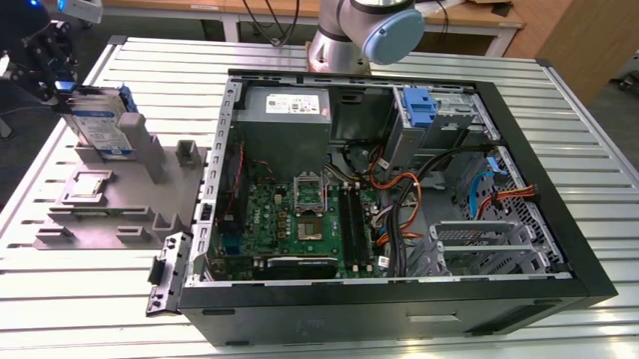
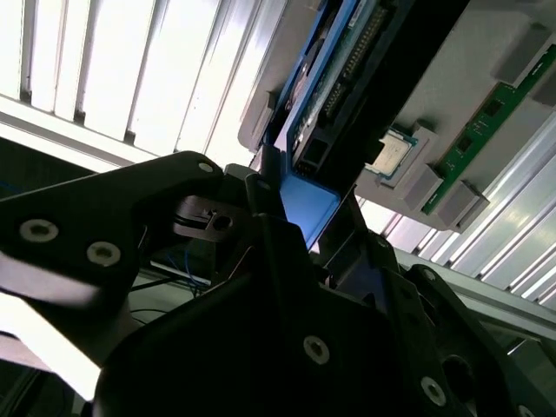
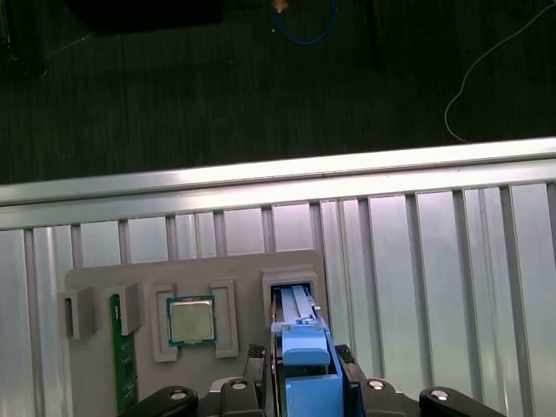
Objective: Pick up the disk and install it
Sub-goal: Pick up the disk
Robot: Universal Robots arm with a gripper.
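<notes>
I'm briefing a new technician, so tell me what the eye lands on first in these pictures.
The open computer case dominates the exterior view, its green motherboard and tangled cables exposed. At that view's upper left, the disk, with bright blue rails, stands upright in a grey holder, with the end effector at its top.
</notes>
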